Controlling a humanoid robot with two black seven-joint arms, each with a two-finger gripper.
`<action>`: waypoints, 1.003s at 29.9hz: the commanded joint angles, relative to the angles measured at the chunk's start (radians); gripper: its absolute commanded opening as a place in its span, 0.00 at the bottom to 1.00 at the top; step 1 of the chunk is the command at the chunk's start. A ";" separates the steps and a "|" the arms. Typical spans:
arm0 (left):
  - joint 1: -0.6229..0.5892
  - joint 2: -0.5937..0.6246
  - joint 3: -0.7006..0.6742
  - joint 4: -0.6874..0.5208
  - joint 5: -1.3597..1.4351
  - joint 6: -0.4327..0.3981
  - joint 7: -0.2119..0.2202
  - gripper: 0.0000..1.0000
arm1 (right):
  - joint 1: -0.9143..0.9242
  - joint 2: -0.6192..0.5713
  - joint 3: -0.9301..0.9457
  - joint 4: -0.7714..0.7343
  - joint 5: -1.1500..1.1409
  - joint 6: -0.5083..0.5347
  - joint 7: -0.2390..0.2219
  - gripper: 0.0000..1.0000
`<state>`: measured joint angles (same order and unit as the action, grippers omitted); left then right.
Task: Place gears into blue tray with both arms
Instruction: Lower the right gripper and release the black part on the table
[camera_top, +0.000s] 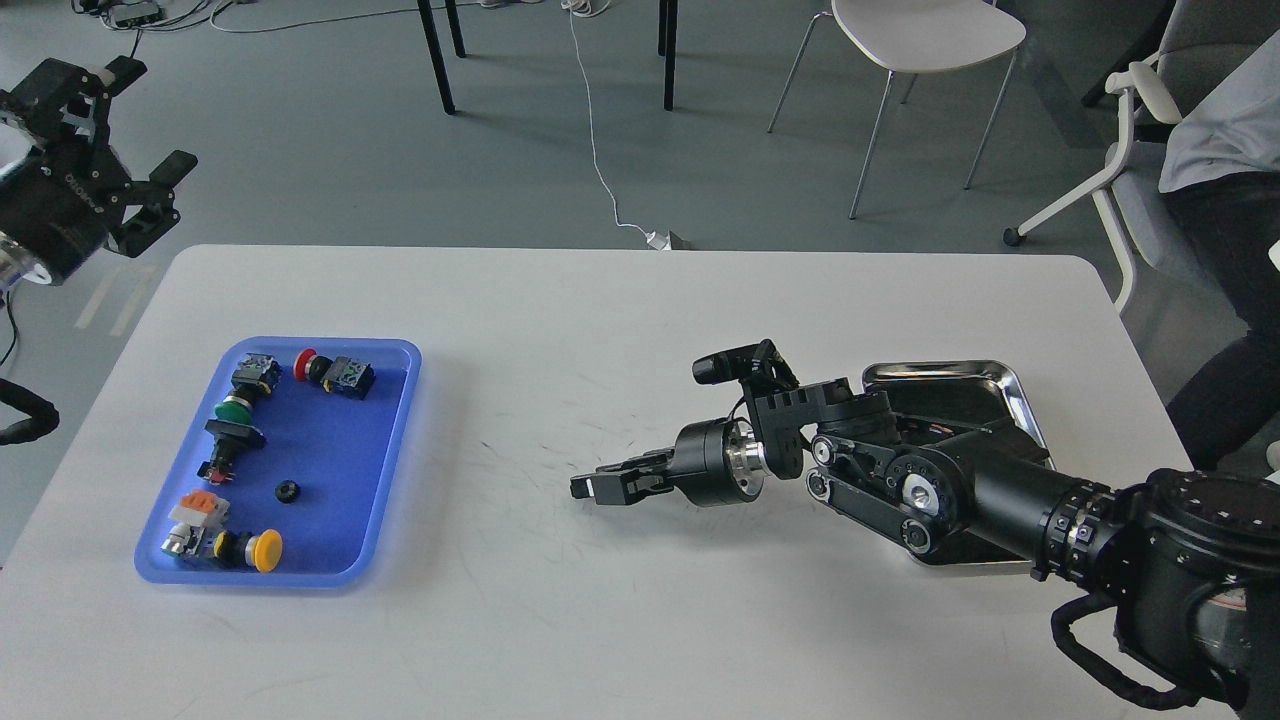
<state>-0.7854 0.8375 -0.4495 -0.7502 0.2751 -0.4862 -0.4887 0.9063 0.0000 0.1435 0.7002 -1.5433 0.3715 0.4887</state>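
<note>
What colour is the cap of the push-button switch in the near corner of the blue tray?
Yellow. The switch cap shows clearly in the head view, inside the blue tray.

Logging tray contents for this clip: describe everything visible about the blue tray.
The blue tray is a rectangular, plastic-looking dish with rounded corners and a low raised rim, lying flat on the white table near its left side. Inside lie several push-button switches with red, green and yellow caps, plus one small black ring gear. Neither gripper touches it.

Steel tray (985, 375) mostly hidden behind right arm (960, 480).
</note>
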 joint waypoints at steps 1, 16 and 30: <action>0.000 0.000 0.002 0.000 0.001 0.000 0.000 0.99 | -0.001 0.000 0.014 -0.005 0.008 -0.042 0.000 0.55; -0.011 0.002 0.057 0.000 0.019 0.002 0.000 0.99 | 0.039 0.000 0.199 -0.120 0.533 -0.209 0.000 0.84; -0.048 0.002 0.118 -0.072 0.168 0.006 0.000 0.99 | -0.006 -0.141 0.332 -0.123 0.966 -0.358 0.000 0.94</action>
<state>-0.8306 0.8362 -0.3343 -0.7793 0.3858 -0.4742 -0.4887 0.9256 -0.1034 0.4474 0.5759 -0.6644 0.0250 0.4886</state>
